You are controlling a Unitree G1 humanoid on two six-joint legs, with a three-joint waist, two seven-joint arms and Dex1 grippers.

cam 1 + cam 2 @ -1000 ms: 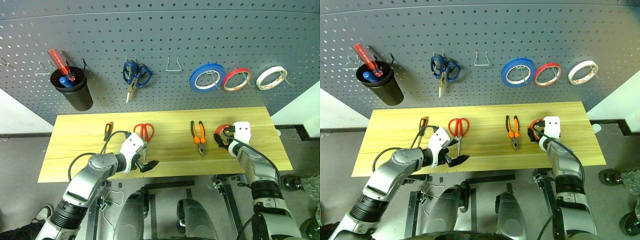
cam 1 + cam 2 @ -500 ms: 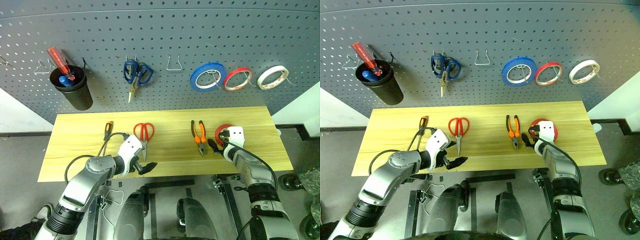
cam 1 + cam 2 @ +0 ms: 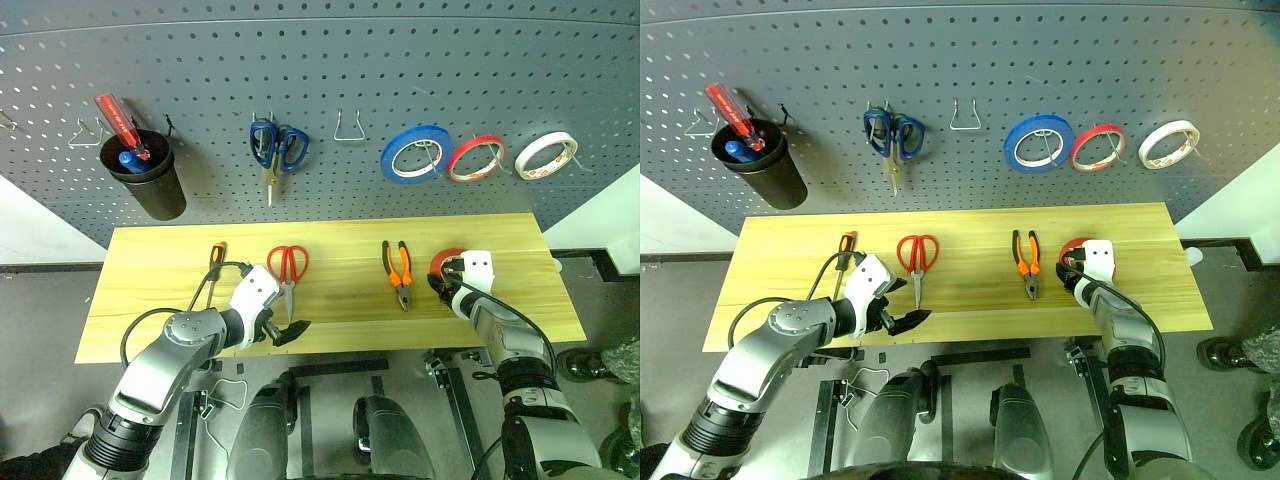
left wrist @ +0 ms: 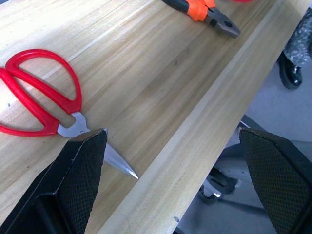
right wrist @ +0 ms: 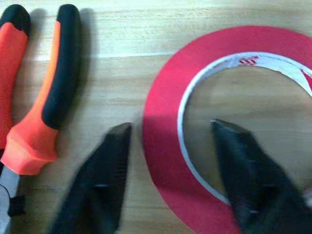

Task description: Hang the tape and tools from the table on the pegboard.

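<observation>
1. Your right fingers [image 5: 170,170] straddle the tape's [image 5: 165,117] rim, one inside the ring, one outside, not yet clamped.
2. Your left fingers [image 4: 175,180] are spread wide over the surface's [image 3: 340,330] front edge, beside the scissors [image 3: 288,268].
3. Pliers [image 3: 398,270] lie just left of the tape; bare wood lies between them and the scissors.
4. The pegboard [image 3: 330,60] rises behind.

screwdriver [image 3: 215,260] left of scissors [image 3: 289,266], pliers [image 3: 398,270], tape [image 3: 447,264] rightmost, on table [image 3: 330,330]

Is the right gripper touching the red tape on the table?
Cannot tell. In the right wrist view, the right gripper straddles the red tape's band; its blurred fingers hide any contact.
</observation>
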